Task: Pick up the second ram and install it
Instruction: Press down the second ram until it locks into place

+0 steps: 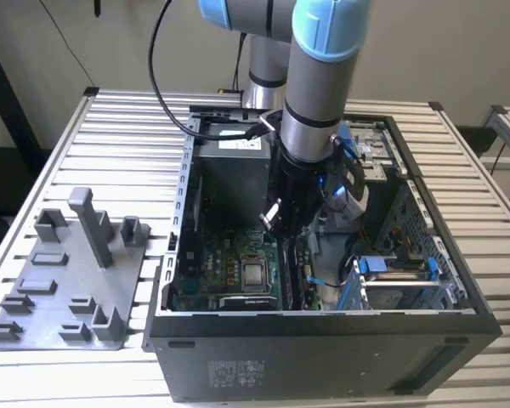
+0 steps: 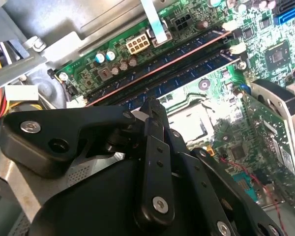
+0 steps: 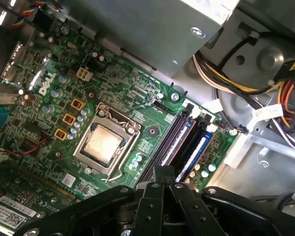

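Note:
My gripper (image 1: 277, 219) is down inside the open computer case (image 1: 323, 321), over the motherboard's memory slots. Its black fingers (image 2: 155, 105) are shut together, with nothing visible between them. In both wrist views the tips hover at one end of the slots, beside the processor socket (image 3: 105, 142). A thin ram stick (image 2: 177, 59) with a reddish top edge stands on edge in one slot, also seen as the ram (image 3: 181, 140) in the first wrist view. Bluish slots (image 3: 199, 147) run alongside it. Whether the fingertips touch the ram, I cannot tell.
A grey plastic holder plate (image 1: 59, 297) with upright blocks lies on the slatted table at the exterior view's left. Inside the case are the power supply (image 1: 229, 166), a bundle of coloured cables (image 3: 265, 98) and blue drive-bay clips (image 1: 391, 268). The case walls close in around the arm.

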Robot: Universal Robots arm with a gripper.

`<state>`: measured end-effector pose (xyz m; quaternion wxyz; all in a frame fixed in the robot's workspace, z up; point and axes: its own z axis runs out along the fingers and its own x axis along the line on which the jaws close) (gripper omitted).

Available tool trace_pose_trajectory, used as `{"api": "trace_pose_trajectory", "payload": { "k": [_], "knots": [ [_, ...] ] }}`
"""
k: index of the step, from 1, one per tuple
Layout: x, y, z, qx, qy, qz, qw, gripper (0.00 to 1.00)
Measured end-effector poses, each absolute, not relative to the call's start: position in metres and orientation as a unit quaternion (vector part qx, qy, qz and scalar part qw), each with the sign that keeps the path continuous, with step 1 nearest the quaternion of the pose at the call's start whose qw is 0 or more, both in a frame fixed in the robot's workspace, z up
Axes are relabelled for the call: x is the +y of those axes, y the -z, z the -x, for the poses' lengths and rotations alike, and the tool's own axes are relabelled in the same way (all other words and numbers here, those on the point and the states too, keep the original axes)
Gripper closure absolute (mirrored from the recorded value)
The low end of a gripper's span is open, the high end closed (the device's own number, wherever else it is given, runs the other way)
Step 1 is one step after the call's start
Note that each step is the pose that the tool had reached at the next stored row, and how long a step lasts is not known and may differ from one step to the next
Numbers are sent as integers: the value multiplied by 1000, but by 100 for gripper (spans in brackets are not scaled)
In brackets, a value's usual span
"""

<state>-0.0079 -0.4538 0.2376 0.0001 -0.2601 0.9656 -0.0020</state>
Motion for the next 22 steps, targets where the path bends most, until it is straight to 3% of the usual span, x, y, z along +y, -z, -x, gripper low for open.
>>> {"api": "trace_pose_trajectory", "payload": {
  "k": [22],
  "knots": [
    [-454,-238,8,941,2,337,0,89]
  ]
}}
